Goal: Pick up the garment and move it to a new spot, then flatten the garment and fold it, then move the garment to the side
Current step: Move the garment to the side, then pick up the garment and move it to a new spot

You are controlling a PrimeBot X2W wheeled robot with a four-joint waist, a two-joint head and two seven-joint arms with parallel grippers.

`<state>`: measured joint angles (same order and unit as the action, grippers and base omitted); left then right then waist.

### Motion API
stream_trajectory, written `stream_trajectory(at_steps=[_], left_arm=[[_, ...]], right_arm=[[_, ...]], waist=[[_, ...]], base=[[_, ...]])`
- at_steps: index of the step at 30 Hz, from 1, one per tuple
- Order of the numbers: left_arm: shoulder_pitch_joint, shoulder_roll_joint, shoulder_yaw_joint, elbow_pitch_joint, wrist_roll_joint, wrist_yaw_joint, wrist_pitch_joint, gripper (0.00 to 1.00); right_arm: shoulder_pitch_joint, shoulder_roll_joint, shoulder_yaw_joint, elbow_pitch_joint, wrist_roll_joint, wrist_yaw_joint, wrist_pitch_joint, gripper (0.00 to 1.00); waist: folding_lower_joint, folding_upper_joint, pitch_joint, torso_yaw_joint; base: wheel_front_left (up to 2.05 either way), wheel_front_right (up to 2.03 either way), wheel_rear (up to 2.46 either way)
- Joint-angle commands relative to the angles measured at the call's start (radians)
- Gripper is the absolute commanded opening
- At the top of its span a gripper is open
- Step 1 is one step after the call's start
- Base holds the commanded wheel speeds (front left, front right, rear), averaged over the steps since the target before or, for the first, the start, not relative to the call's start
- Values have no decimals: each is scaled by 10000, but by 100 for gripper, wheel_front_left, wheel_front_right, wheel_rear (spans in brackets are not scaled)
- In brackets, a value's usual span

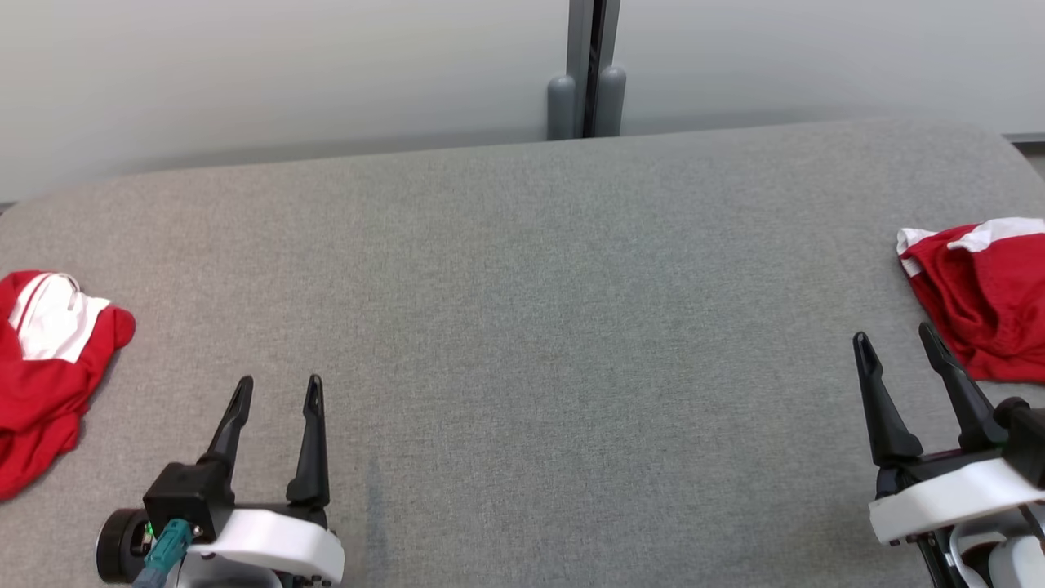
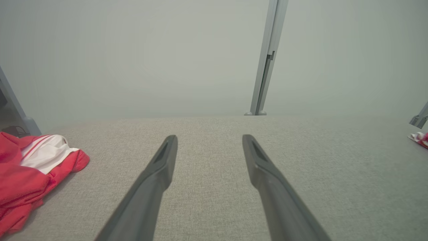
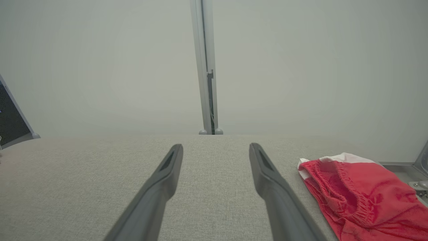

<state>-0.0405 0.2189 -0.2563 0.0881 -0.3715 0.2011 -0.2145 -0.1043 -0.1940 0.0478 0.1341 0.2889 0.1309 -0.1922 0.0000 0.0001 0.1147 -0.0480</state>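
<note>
The red shorts (image 1: 980,302) lie just right of the right gripper (image 1: 892,333), well apart from the left gripper (image 1: 279,380); both pairs of fingers (image 1: 880,408) gape, empty

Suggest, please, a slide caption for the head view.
Open left gripper and open right gripper above a grey fabric-covered table; crumpled red-and-white left garment and folded right garment lie untouched.

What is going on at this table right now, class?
Nothing is being handled yet. The left tool and right tool are both open and empty over the grey table. A crumpled red and white garment lies at the table's left edge. A second garment lies at the right edge, close to the right tool. Only the second is folded.
</note>
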Motion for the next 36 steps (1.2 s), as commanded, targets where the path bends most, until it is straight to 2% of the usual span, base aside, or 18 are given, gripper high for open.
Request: stream_trajectory(at_steps=[1,10,19,36], left_arm=[[162,97,33,6,-61,49,11,100],[734,207,13,-28,-194,130,170,100],[817,279,-45,-131,-253,184,279,100],[586,295,-161,-80,-281,256,309,100]], right_arm=[[207,5,-67,-162,-105,-1,80,100],[1045,170,-569,-853,-111,-1,478,100],[1396,273,-673,-1370,-190,-1,792,100],[1527,375,-906,-1526,-273,-1,908,100]], waist=[[0,-1,-202,-67],[0,-1,-792,-85],[0,-1,-822,-51],[0,-1,-815,127]], base=[[0,0,0],[0,0,0],[0,0,0],[0,0,0]])
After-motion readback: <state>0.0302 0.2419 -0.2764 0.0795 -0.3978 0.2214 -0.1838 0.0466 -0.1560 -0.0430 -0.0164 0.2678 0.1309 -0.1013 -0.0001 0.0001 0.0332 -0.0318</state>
